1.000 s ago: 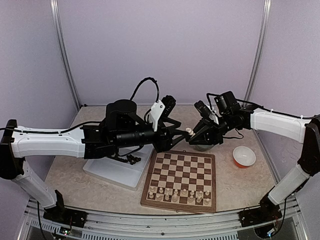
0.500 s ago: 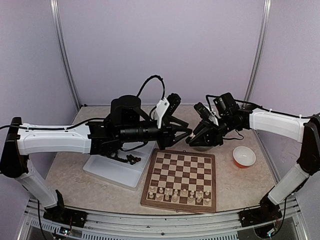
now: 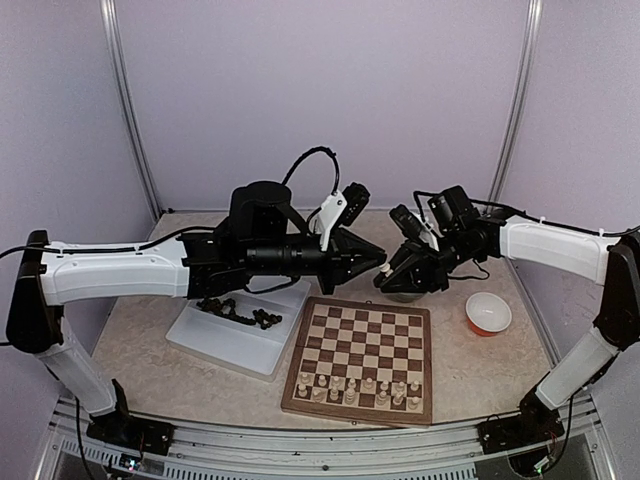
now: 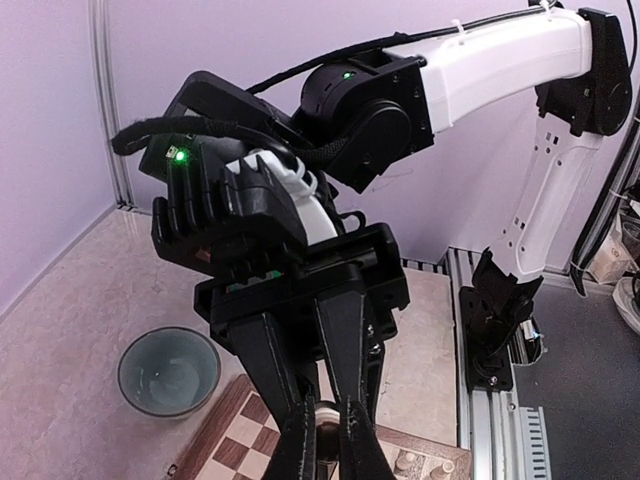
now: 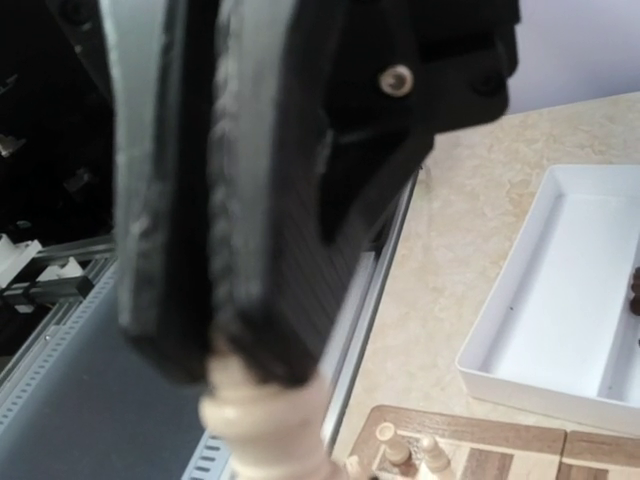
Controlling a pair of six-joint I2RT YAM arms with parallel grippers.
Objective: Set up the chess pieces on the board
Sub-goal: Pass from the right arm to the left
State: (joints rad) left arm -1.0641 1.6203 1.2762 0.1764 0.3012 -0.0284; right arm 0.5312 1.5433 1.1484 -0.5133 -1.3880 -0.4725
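Currently on the table, item by item.

Board: tan-and-brown checked wood with a brown rim. It lies flat close to the table's near edge. Its far six rows are bare, so I have free squares there.

Cream chess pieces: small turned figures standing in the two nearest rows.

Dark chess pieces: lying in a cluster in the white divided tray, which sits just beside the board's left edge.

Orange bowl: right of the board, with bare tabletop between them.

Grey-green bowl: beyond the board's far edge.

Right gripper: fingers opening to let go of one cream piece, whose rounded end sticks out past the pads. It is held in the air above the board's far edge.

Left gripper: jaws closed, tip meeting the right one. It grips that piece.
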